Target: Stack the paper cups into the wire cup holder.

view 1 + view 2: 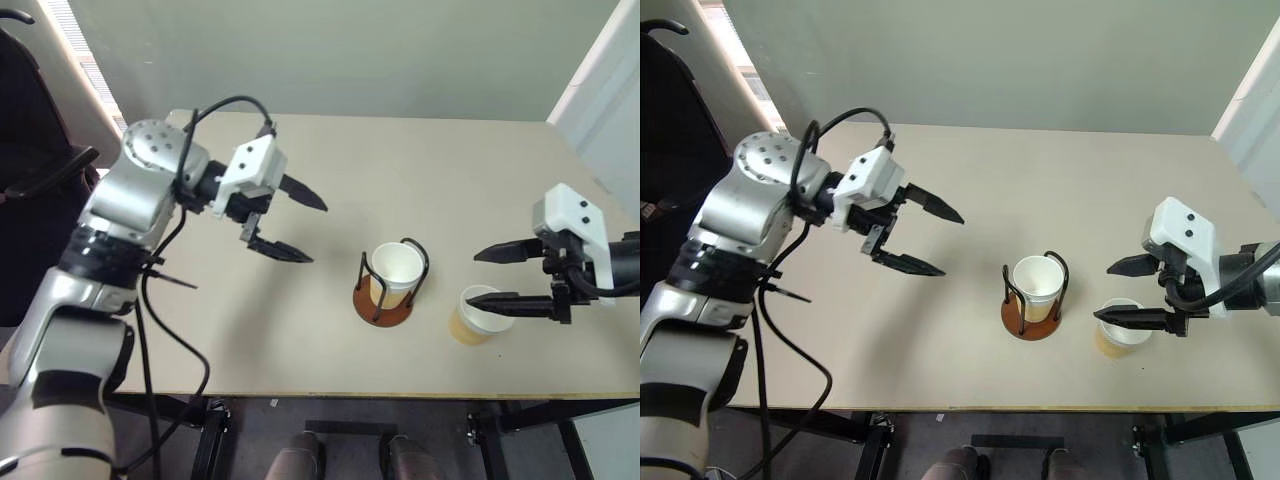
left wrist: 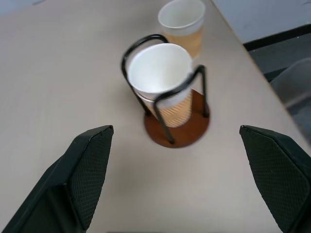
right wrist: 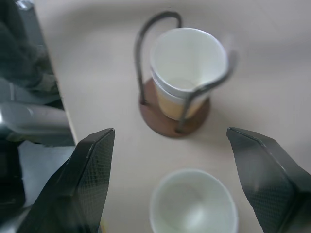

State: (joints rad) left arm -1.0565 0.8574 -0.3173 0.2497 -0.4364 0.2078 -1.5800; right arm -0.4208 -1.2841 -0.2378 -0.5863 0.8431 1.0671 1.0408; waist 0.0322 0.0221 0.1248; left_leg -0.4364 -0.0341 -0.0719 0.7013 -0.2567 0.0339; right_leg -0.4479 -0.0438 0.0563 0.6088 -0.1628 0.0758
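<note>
The beige tabletop (image 1: 300, 340) is carrying everything, and near its front edge the wire cup holder (image 1: 385, 300) is standing upright on its reddish-brown disc, black hoops rising round a paper cup that is already sitting inside. In the right wrist view a second rim is showing just under the top one, so I would judge two nested cups (image 1: 397, 272) to be in there.

The loose cup (image 1: 472, 315) is standing mouth-up just beside the holder, on the robot's right, apart from it.

The right tool (image 1: 492, 275) is hanging over that cup with its fingers spread wide, one finger reaching across the rim, nothing gripped. The left tool (image 1: 300, 226) is hovering well apart from the holder, fingers wide too and empty.

The cup is looking very light and thin-walled (the sort that dents under a firm pinch), with a smooth, tapering side that could slide downward out of a loose grip. The rolled rim is its stiffest part, so I would be taking it high on the wall just under the rim, gently, keeping it upright.
</note>
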